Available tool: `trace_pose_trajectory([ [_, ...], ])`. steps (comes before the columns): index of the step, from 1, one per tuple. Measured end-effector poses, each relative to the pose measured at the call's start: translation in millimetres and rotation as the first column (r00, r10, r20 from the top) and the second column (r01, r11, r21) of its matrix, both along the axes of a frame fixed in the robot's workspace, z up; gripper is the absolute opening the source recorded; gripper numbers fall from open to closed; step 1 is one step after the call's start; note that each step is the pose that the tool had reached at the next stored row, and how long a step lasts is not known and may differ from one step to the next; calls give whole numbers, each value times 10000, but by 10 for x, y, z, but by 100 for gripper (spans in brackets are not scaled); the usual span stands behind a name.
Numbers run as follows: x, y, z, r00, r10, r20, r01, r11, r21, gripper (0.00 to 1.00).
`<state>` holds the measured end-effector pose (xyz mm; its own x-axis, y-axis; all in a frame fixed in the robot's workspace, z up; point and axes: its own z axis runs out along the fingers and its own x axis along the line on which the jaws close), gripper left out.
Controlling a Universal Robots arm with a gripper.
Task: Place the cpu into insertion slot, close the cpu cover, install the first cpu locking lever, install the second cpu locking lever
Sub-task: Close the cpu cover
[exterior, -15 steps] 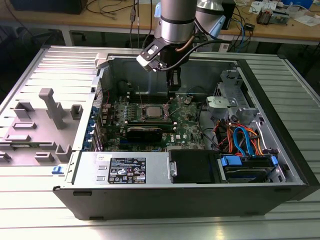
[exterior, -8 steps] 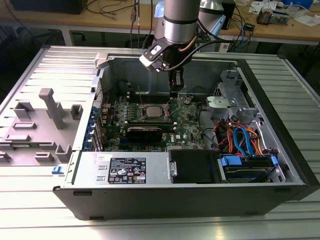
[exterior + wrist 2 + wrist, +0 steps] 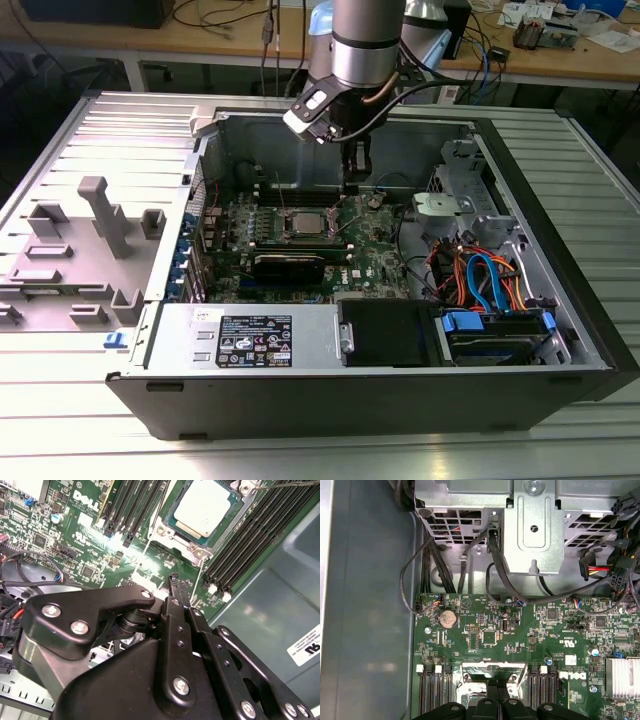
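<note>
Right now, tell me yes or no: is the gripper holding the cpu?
No; in the second wrist view the cpu lies flat on the motherboard, apart from the gripper.

One cpu, one green board, one round silver battery, one silver cooling block, two sets of long black slots, one computer case, one robot arm, one gripper

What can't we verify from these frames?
- Levers: too small in the exterior view, beside the slot; latched or not, unclear.
- Slot's far side: cut off by the picture edge in the second wrist view, past the cpu.
- Most of the slot: hidden by the gripper in the first wrist view.
</note>
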<state>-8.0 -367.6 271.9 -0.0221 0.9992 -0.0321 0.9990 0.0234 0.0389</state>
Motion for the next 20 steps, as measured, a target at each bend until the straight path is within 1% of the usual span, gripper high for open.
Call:
trace_pose_trajectory([
  [4,43,0,0,10000,0,0,0,10000,1,11],
  [20,151,0,0,10000,0,0,0,10000,1,11],
])
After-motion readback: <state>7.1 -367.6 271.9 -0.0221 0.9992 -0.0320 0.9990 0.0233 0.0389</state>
